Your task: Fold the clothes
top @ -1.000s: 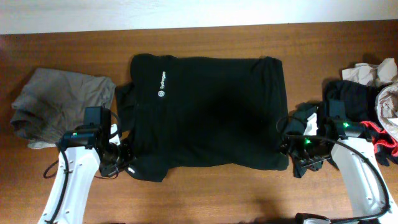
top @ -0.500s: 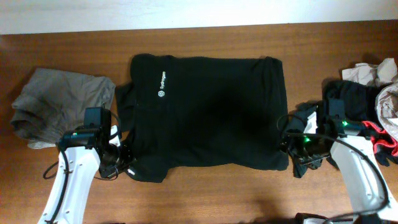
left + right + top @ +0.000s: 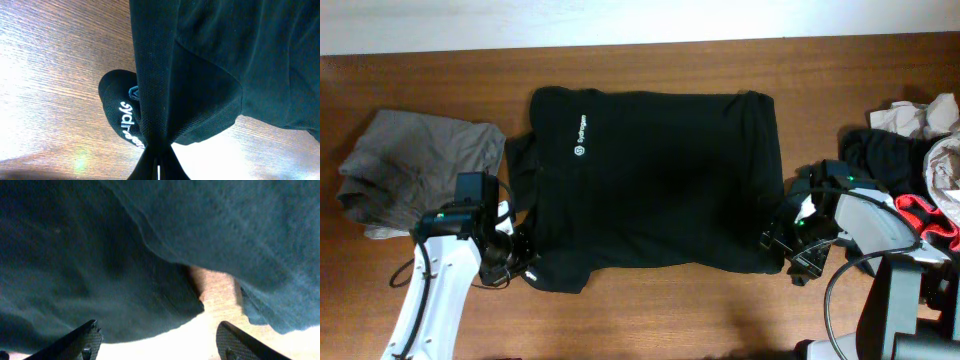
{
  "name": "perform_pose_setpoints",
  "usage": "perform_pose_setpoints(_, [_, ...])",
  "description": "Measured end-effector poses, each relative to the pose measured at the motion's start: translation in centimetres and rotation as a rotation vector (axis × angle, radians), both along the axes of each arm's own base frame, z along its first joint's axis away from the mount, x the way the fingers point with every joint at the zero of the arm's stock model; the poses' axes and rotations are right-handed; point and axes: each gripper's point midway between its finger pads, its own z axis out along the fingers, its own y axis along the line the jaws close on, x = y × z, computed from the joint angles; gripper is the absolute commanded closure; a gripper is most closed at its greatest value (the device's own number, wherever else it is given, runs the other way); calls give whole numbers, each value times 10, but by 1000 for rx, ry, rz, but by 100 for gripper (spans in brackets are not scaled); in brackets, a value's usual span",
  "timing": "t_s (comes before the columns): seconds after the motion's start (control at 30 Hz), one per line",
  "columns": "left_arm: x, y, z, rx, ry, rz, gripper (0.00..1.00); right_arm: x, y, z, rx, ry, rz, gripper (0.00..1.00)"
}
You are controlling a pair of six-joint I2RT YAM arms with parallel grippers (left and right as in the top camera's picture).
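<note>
Black T-shirt (image 3: 660,180) lies flat in the centre of the table (image 3: 650,325), logo toward upper left, with a grey garment (image 3: 415,165) at the left edge and a pile of clothes (image 3: 905,150) at the right edge. Left gripper (image 3: 158,166) is pressed together on a fold of the shirt at its lower left corner, and the cloth rises in a taut ridge from the pinch. Right gripper (image 3: 157,330) is spread wide at the lower right hem with wood showing between the fingers. It probably holds nothing, though the view is dark. Shirt looks light, limp and thin. It will likely sag and crease wherever unsupported, so best taken at the corners or hem, both sides pinched evenly, and lifted together.
</note>
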Motion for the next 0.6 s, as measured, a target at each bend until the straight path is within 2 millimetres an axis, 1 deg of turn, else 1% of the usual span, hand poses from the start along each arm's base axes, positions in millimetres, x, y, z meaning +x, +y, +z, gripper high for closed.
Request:
perform_pose_setpoints(0.1, [1,0,0,0,-5,0,99,-2,2,-7,6,-10,-4,21])
perform_pose_setpoints(0.17, [1,0,0,1,-5,0,99,-3,5,-16,21,-22,-28,23])
perform_pose_setpoints(0.23, [2,0,0,0,-7,0,99,-1,8,-17,47,-39,-78,28])
perform_pose_setpoints(0.33, [2,0,0,1,-8,0,99,2,11,-17,74,-54,-140,41])
perform_pose_setpoints(0.4, [2,0,0,1,-8,0,99,4,13,-17,91,-60,-158,62])
perform_pose_setpoints(0.5, [2,0,0,1,-8,0,99,4,16,-19,108,-60,-166,80])
perform_pose_setpoints(0.6, [2,0,0,1,-8,0,100,-4,19,-20,122,-31,-159,89])
